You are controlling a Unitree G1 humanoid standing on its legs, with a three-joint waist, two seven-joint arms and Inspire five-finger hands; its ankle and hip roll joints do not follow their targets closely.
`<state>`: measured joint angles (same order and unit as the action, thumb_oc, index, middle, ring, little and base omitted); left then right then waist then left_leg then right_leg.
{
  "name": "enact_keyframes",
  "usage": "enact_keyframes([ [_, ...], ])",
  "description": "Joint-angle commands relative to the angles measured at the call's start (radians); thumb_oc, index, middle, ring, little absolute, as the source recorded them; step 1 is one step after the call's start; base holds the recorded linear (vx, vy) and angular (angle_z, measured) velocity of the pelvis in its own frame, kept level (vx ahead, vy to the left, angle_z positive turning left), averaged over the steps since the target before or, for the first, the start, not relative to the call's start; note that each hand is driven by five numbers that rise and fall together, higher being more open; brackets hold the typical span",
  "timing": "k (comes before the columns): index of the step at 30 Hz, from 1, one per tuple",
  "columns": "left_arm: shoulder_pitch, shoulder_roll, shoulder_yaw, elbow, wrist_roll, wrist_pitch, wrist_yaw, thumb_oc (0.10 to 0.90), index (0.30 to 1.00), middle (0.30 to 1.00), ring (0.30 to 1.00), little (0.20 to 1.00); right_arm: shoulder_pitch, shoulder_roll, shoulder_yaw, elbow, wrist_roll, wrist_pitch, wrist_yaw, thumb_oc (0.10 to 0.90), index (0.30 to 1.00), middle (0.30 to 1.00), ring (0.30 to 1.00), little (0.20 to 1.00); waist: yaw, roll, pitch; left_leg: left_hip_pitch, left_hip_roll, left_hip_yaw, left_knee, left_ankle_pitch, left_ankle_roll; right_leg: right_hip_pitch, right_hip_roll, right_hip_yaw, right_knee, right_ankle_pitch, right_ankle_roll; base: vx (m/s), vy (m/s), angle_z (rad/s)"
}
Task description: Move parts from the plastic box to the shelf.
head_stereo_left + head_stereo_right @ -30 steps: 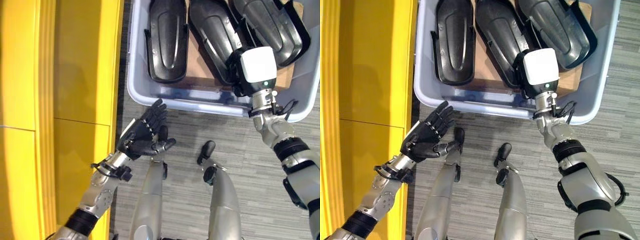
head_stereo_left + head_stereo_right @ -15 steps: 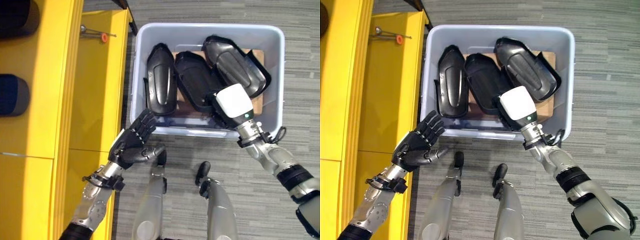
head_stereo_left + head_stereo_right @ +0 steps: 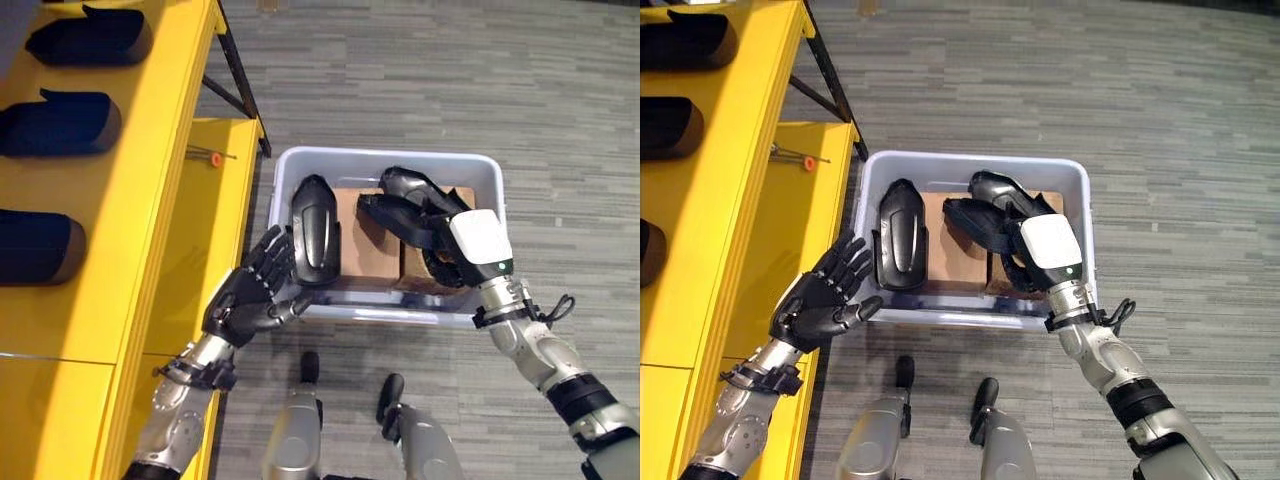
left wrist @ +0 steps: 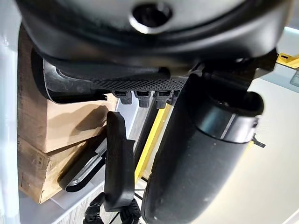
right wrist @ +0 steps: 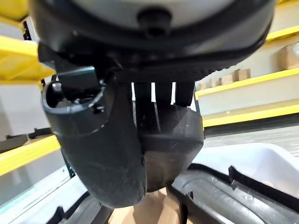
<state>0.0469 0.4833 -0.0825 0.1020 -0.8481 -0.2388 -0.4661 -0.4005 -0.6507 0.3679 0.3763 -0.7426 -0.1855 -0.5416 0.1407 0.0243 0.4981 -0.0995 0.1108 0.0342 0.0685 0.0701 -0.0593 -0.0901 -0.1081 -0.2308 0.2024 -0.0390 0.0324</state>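
A pale grey plastic box (image 3: 285, 170) sits on the striped grey carpet floor (image 3: 420, 80) beside a yellow metal shelf (image 3: 150, 160), and brown cardboard blocks (image 3: 352, 215) line its bottom. The right hand (image 3: 478, 240), with a white cover on its back, reaches into the box from the near side; in the head views it lies on the black moulded plastic shell part (image 3: 405, 190) that is tilted up above a second black shell part (image 3: 390, 222) lying under it. The right wrist view adds what the head views hide: the fingers (image 5: 161, 95) reach straight down over the curved back of a black shell (image 5: 168, 140) with the thumb (image 5: 98, 140) closed against its side, so the hand grips this part. A third black shell part (image 3: 315, 232) lies flat at the box's left end. The left hand (image 3: 250, 295) is outside the box at its near left corner, fingers spread wide and straight, holding nothing; the left wrist view shows its thumb (image 4: 201, 154) close up, with the cardboard blocks and a black shell edge (image 4: 119, 163) past it. Three dark parts (image 3: 60, 125) lie in a row on the upper level of the shelf, and a small tool with an orange tip (image 3: 212, 157) lies on the lower level
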Motion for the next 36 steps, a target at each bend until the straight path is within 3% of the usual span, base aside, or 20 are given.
enact_keyframes([
  [1,0.042,-0.036,0.0,-0.101,-0.003,-0.047,-0.11,0.9,1.0,1.0,1.0,1.0,-0.016,0.002,-0.075,-0.134,0.077,-0.036,-0.062,0.4,0.3,0.3,0.3,0.3,-0.001,-0.018,-0.208,0.016,0.001,0.004,-0.009,-0.028,0.005,0.074,0.008,-0.007,-0.046,-0.051,0.007,0.1,0.02,-0.06],
  [6,0.07,-0.059,0.005,-0.08,-0.001,-0.016,-0.089,0.9,1.0,1.0,1.0,1.0,0.029,0.033,-0.087,-0.177,0.186,-0.059,-0.028,0.4,0.3,0.3,0.3,0.3,-0.013,-0.017,-0.259,0.067,0.007,0.008,-0.032,-0.024,0.004,0.12,0.004,-0.006,-0.073,-0.039,0.011,0.11,0.032,-0.02],
  [7,0.096,-0.079,0.008,-0.056,0.001,-0.014,-0.077,0.9,1.0,1.0,1.0,1.0,0.11,0.079,-0.124,-0.259,0.279,-0.103,-0.016,0.4,0.3,0.3,0.3,0.3,-0.033,-0.017,-0.285,0.099,0.01,0.012,-0.037,-0.032,0.003,0.148,0.001,0.001,-0.082,-0.039,0.011,0.07,0.016,-0.01],
  [11,0.144,-0.098,0.018,-0.06,0.025,-0.017,-0.064,0.9,1.0,1.0,1.0,1.0,0.21,0.144,-0.147,-0.345,0.355,-0.134,0.045,0.4,0.3,0.3,0.3,0.3,-0.048,-0.01,-0.299,0.122,0.005,0.019,-0.024,-0.054,0.008,0.168,-0.005,0.001,-0.073,-0.051,0.007,0.0,-0.013,-0.02],
  [15,0.194,-0.104,0.017,-0.029,0.026,-0.081,-0.029,0.9,1.0,1.0,1.0,1.0,0.194,0.173,-0.049,-0.355,0.328,-0.161,0.078,0.4,0.3,0.3,0.3,0.3,-0.015,0.012,-0.293,0.106,-0.004,-0.032,-0.002,-0.053,0.007,0.181,-0.003,-0.018,-0.041,-0.083,-0.017,-0.11,-0.126,0.02],
  [17,0.206,-0.111,0.015,-0.019,-0.002,-0.103,-0.018,0.9,1.0,1.0,1.0,1.0,0.139,0.184,-0.017,-0.344,0.313,-0.145,0.076,0.4,0.3,0.3,0.3,0.3,0.013,0.027,-0.286,0.088,0.015,-0.062,-0.046,0.0,-0.011,0.182,-0.002,-0.037,-0.038,-0.089,-0.023,-0.14,-0.072,0.37],
  [18,0.214,-0.123,0.009,-0.007,0.002,-0.096,-0.07,0.9,1.0,1.0,1.0,1.0,0.118,0.194,-0.001,-0.367,0.295,-0.097,0.046,0.4,0.3,0.3,0.3,0.3,0.017,0.039,-0.281,0.048,0.074,0.015,-0.071,0.078,-0.036,0.19,-0.014,-0.096,-0.04,-0.096,-0.026,-0.17,-0.039,0.52],
  [19,0.213,-0.122,0.006,-0.004,0.014,-0.095,-0.078,0.9,1.0,1.0,1.0,1.0,0.119,0.194,-0.002,-0.372,0.295,-0.09,0.041,0.4,0.3,0.3,0.3,0.3,0.014,0.039,-0.281,0.042,0.083,0.036,-0.071,0.085,-0.038,0.191,-0.016,-0.108,-0.041,-0.096,-0.026,-0.22,-0.042,0.89],
  [20,0.204,-0.122,-0.006,0.008,0.038,-0.092,-0.121,0.9,1.0,1.0,1.0,1.0,0.126,0.192,-0.008,-0.388,0.285,-0.075,0.017,0.4,0.3,0.3,0.3,0.3,0.0,0.037,-0.282,0.042,0.104,0.133,-0.058,0.082,-0.038,0.195,-0.03,-0.156,-0.046,-0.095,-0.024,-0.21,-0.047,1.22],
  [21,0.175,-0.105,-0.041,0.009,0.065,-0.09,-0.191,0.9,1.0,1.0,1.0,1.0,0.143,0.173,-0.03,-0.416,0.293,-0.072,-0.012,0.4,0.3,0.3,0.3,0.3,-0.034,0.027,-0.287,0.061,0.128,0.275,-0.02,0.045,-0.047,0.197,-0.051,-0.218,-0.049,-0.099,-0.014,-0.27,-0.036,1.39],
  [23,0.145,-0.071,-0.092,-0.018,0.072,-0.086,-0.224,0.9,1.0,1.0,1.0,1.0,0.158,0.145,-0.05,-0.426,0.306,-0.127,-0.041,0.4,0.3,0.3,0.3,0.3,-0.064,0.011,-0.287,0.069,0.131,0.352,0.077,-0.015,-0.032,0.178,-0.066,-0.249,-0.048,-0.083,-0.014,-0.29,0.023,1.53],
  [24,0.126,-0.051,-0.118,-0.028,0.055,-0.078,-0.231,0.9,1.0,1.0,1.0,1.0,0.159,0.132,-0.061,-0.429,0.318,-0.161,-0.049,0.4,0.3,0.3,0.3,0.3,-0.073,0.004,-0.284,0.065,0.132,0.368,0.162,-0.042,-0.027,0.168,-0.073,-0.249,-0.05,-0.075,-0.013,-0.23,0.047,1.5],
  [28,0.072,-0.025,-0.143,-0.048,0.026,-0.069,-0.192,0.9,1.0,1.0,1.0,1.0,0.157,0.111,-0.086,-0.443,0.326,-0.206,-0.048,0.4,0.3,0.3,0.3,0.3,-0.095,0.002,-0.296,0.112,0.13,0.403,0.277,-0.083,-0.019,0.145,-0.082,-0.262,-0.053,-0.06,-0.017,-0.19,0.141,0.62],
  [30,0.059,-0.018,-0.143,-0.059,0.015,-0.064,-0.2,0.9,1.0,1.0,1.0,1.0,0.164,0.104,-0.099,-0.45,0.318,-0.218,-0.053,0.4,0.3,0.3,0.3,0.3,-0.1,0.013,-0.313,0.153,0.111,0.402,0.227,-0.095,-0.015,0.13,-0.086,-0.27,-0.052,-0.049,-0.011,-0.2,0.335,0.43],
  [31,0.053,-0.001,-0.144,-0.065,0.018,-0.068,-0.205,0.9,1.0,1.0,1.0,1.0,0.173,0.1,-0.115,-0.452,0.316,-0.222,-0.067,0.4,0.3,0.3,0.3,0.3,-0.101,0.026,-0.327,0.178,0.085,0.403,0.133,-0.099,-0.007,0.12,-0.096,-0.279,-0.05,-0.033,0.007,-0.23,0.434,0.49],
  [36,0.075,0.037,-0.135,-0.119,0.008,-0.055,-0.225,0.9,1.0,1.0,1.0,1.0,0.185,0.101,-0.149,-0.499,0.294,-0.171,-0.105,0.4,0.3,0.3,0.3,0.3,-0.077,0.033,-0.342,0.221,0.041,0.409,0.0,-0.144,0.019,0.122,-0.154,-0.321,-0.062,0.025,0.059,-0.19,0.309,0.49],
])
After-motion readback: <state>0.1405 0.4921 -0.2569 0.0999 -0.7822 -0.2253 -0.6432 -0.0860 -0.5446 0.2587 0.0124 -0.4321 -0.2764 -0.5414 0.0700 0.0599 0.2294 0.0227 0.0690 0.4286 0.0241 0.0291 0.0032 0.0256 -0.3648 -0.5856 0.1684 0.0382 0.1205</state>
